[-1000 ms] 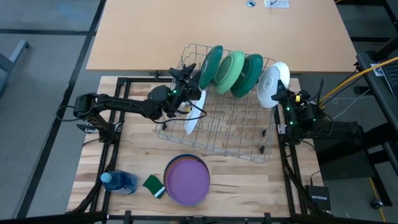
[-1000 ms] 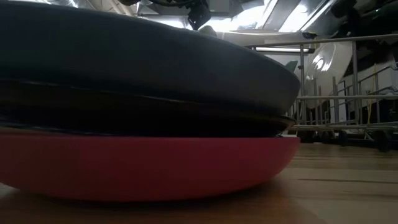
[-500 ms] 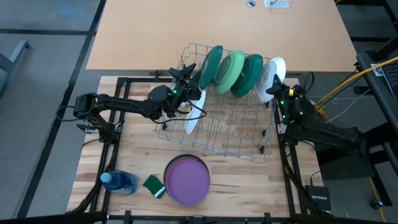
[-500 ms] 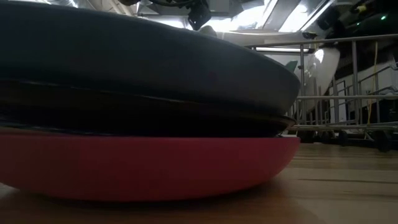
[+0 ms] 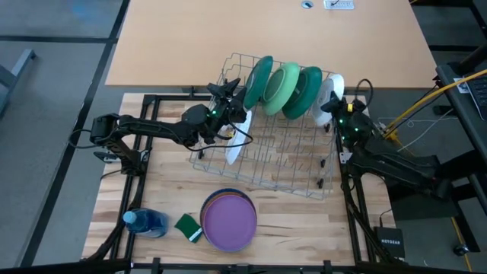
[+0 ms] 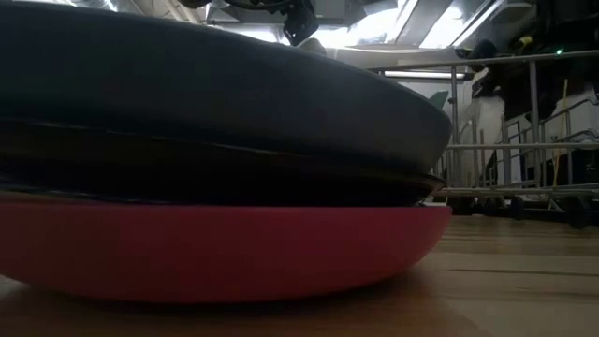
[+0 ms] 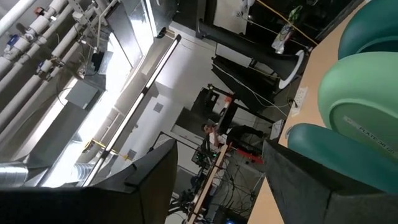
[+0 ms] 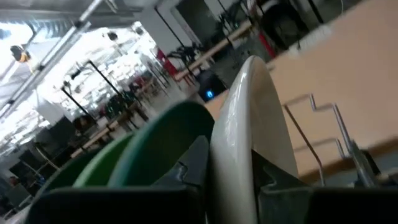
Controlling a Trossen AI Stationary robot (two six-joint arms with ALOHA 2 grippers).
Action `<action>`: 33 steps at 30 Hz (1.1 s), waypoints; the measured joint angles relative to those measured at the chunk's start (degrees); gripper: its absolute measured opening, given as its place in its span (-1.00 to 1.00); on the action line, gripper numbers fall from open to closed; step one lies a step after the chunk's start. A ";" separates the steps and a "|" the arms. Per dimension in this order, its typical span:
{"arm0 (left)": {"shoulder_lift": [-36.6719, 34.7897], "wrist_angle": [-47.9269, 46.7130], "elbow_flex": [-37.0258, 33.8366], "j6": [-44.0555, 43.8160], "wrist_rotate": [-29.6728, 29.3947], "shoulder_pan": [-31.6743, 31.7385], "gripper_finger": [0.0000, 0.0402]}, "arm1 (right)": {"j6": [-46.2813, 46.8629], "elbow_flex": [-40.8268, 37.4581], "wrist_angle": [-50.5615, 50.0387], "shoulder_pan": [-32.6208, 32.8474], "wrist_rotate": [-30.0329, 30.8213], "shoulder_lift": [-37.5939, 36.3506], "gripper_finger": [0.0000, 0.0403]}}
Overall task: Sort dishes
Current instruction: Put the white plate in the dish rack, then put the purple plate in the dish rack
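Observation:
A wire dish rack (image 5: 266, 152) holds three green plates (image 5: 283, 87) standing on edge along its far side. A white plate (image 5: 236, 137) stands on edge between the wires at its left end. My right gripper (image 5: 335, 106) is at the rack's far right corner, shut on another white plate (image 5: 327, 91) beside the dark green plate (image 8: 155, 149). My left gripper (image 5: 232, 93) hangs open over the rack's far left corner, with nothing between its fingers (image 7: 149, 180). A stack of plates (image 5: 228, 221), purple on top, lies near the table's front edge. My right gripper pinches the white plate's rim (image 8: 239, 168) between its two fingers, one on each face. The fingers come roughly level from the table's right side. The plate stands upright on edge over the rack's far right corner; I cannot tell whether its lower rim touches the wires.
A blue bottle (image 5: 144, 222) and a green sponge (image 5: 187, 226) lie left of the plate stack. In the low view the stack (image 6: 215, 168) fills most of the picture, with the rack (image 6: 524, 140) behind it on the right. Bare wood lies right of the stack.
My right gripper has swung toward the table's left with the white plate, bringing it a little lower and closer to the dark green plate. The plate has turned more edge-on in the high view.

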 joint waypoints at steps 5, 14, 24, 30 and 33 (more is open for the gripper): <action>0.00 -0.01 0.00 0.05 -0.02 0.00 0.12 | 1.18 0.02 -0.07 -1.88 -0.26 2.06 -0.73; 0.00 0.01 0.00 0.15 -0.02 -0.02 0.12 | -6.32 0.02 -0.26 -1.88 0.87 2.07 -0.60; 0.00 -0.03 0.00 0.15 -0.02 0.00 0.12 | -11.47 0.02 -0.38 -1.90 2.28 1.83 -0.27; 0.00 -0.16 0.00 0.15 -0.02 -0.02 0.12 | -15.77 0.02 -3.35 -1.90 3.21 -1.27 -0.11; 0.00 -1.08 0.00 0.13 -0.02 -0.01 0.12 | -16.76 1.65 -10.65 -1.88 3.05 -4.02 -0.08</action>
